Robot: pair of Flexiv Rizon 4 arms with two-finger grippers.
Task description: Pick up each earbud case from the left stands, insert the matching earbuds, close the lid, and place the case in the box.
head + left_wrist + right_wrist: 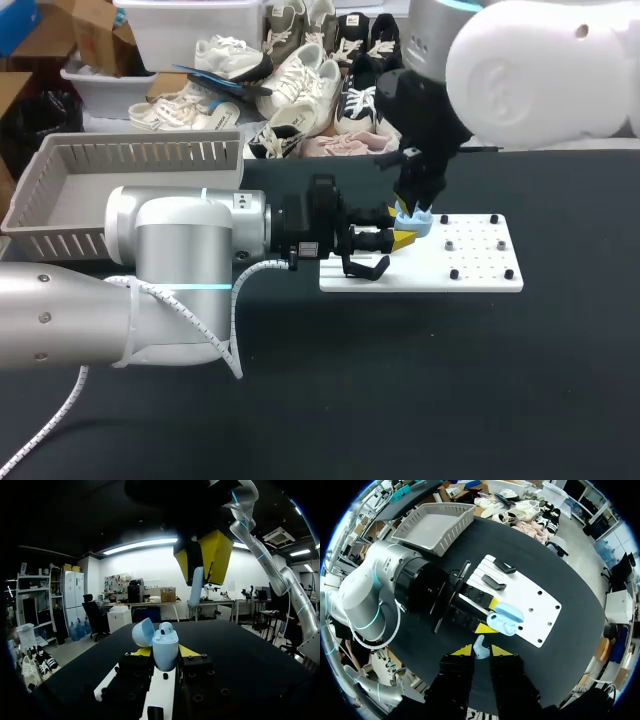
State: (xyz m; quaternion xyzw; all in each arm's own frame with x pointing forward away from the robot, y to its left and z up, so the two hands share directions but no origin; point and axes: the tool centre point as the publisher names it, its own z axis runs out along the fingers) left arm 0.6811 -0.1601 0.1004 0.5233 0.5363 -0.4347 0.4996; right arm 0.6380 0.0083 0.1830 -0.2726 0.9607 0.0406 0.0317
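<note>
Pale-blue case [165,647]: lid open, pinched betw. L gripper [165,654] tips; head view, mid-frame at back edge of white stand plate [480,250].
Seated bud [166,627]: already in case.
Earbud [480,647]: nipped in R gripper [481,652], just above case.
Grey basket [130,160]: upper left, well apart.

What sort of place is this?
Most likely a robotics lab bench: over a black table, the left tool holds an open blue earbud case at a white pegged board, the right tool holds an earbud above it, and a grey basket sits alongside.
</note>
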